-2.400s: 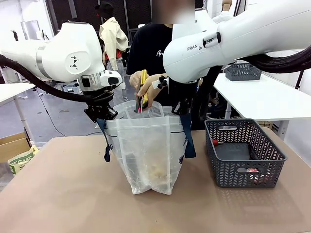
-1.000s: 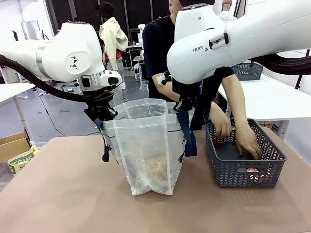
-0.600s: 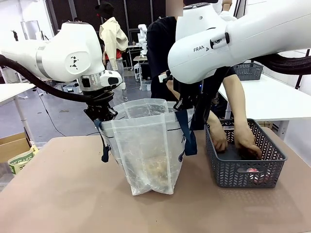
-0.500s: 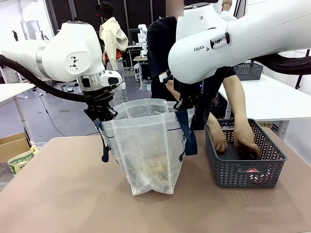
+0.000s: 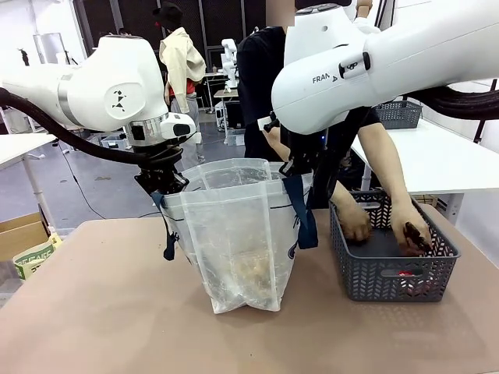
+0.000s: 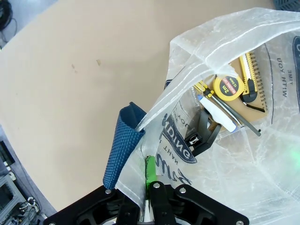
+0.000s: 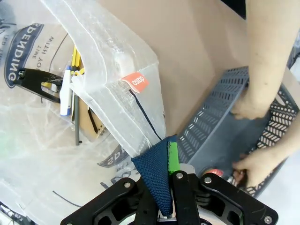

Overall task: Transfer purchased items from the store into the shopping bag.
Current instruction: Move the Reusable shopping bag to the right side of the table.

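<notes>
Shopping bag (image 5: 234,234) stands on the table (image 5: 93,312) beside the basket (image 5: 390,273), left fingers (image 6: 150,171) clenched on its rim, right fingers (image 7: 173,157) on a navy strap (image 7: 157,183); should either slip, the mouth could sag shut against the next item from the person's hand (image 5: 411,231)

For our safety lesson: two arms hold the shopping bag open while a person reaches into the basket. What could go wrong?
1. The left tool and right tool each pinch a narrow bit of the shopping bag; a slip would collapse its mouth.
2. The person's hands work in the basket beside the right arm; a bump is possible.
</notes>
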Robot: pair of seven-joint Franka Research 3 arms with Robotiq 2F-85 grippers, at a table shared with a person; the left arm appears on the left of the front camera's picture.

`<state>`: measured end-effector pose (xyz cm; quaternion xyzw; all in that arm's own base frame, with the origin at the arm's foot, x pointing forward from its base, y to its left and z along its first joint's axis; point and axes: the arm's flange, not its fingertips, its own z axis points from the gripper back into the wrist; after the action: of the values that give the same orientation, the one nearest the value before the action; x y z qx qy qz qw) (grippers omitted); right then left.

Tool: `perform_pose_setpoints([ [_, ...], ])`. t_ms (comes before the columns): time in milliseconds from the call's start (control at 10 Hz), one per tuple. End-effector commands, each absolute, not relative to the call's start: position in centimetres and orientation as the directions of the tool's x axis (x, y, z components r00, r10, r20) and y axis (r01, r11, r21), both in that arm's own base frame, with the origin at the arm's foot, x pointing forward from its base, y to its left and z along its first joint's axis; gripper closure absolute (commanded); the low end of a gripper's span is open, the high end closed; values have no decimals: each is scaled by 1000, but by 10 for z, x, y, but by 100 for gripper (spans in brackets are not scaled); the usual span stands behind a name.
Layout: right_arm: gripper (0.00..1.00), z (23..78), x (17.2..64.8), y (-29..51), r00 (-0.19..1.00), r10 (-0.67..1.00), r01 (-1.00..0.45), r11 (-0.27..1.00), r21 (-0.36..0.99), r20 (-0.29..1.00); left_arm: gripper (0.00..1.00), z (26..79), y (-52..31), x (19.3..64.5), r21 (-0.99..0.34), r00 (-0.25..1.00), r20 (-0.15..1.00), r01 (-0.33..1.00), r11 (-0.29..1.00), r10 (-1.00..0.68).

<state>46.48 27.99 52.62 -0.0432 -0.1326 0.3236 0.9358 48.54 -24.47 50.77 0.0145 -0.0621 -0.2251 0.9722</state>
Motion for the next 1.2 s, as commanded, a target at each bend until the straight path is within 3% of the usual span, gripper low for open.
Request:
perform_pose_setpoints([
  [0, 100, 527, 465, 279, 756, 616, -593, 787, -167, 222, 100, 508, -244, 485, 57, 891, 114, 435, 898, -439],
  [1100, 100, 529, 461, 279, 709, 654, -631, 755, -177, 263, 100, 508, -244, 485, 57, 891, 114, 435, 898, -439],
])
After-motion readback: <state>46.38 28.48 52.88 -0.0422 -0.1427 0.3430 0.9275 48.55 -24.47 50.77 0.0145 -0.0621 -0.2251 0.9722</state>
